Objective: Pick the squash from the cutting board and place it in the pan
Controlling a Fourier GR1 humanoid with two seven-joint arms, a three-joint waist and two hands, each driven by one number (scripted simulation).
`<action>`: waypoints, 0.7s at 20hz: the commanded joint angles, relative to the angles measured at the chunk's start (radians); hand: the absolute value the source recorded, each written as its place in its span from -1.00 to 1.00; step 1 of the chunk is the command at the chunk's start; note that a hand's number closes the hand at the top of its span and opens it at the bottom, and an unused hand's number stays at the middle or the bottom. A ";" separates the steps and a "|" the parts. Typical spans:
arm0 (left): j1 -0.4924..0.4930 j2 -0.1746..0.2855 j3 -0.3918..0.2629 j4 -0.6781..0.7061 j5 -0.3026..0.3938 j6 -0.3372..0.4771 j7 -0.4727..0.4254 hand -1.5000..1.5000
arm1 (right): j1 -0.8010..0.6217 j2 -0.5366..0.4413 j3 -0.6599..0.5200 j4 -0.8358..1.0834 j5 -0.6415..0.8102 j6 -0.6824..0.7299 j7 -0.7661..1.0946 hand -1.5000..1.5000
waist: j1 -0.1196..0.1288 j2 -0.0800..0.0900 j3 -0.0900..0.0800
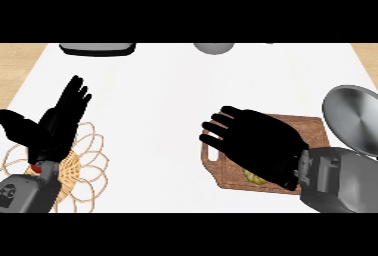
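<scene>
A brown wooden cutting board [310,125] lies at the right of the white counter. My right hand [255,142] hovers over it, fingers spread and pointing up-left, hiding most of the board. A sliver of the yellow squash [255,177] peeks out under the palm's lower edge. The grey metal pan [353,120] sits at the far right edge, just beyond the board. My left hand [55,125] rests open at the left, fingers up, above a woven wicker trivet [88,165].
A dark grey tray-like object [97,48] sits at the counter's back left. A grey rounded object [214,47] stands at the back middle. Wooden surface shows beyond the counter's left [18,60] and right sides.
</scene>
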 commanded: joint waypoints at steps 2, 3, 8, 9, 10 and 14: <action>0.021 -0.006 0.011 -0.003 0.007 -0.021 -0.014 0.00 | -0.022 0.035 0.127 0.070 0.060 0.189 0.086 -1.00 | -0.012 -0.001 0.000; 0.001 -0.016 0.011 0.011 -0.017 0.020 -0.002 0.00 | -0.020 0.058 0.138 0.067 0.058 0.240 0.140 -1.00 | -0.021 -0.003 0.000; 0.003 -0.027 0.008 0.010 -0.051 0.007 -0.007 0.00 | 0.007 0.117 0.138 0.026 0.081 0.366 0.185 -1.00 | -0.025 -0.002 0.001; 0.045 -0.055 0.002 -0.011 -0.058 0.025 -0.021 0.00 | 0.049 0.086 0.163 -0.006 0.128 0.325 0.168 -1.00 | -0.024 -0.002 0.002; 0.021 -0.030 0.021 -0.028 -0.044 0.014 0.021 0.00 | 0.039 0.109 0.165 -0.017 0.121 0.376 0.196 -1.00 | -0.024 -0.003 0.001; -0.001 -0.013 0.057 -0.004 -0.023 -0.017 0.032 0.00 | 0.000 0.098 0.257 -0.051 0.217 0.380 0.205 -1.00 | -0.024 -0.003 0.001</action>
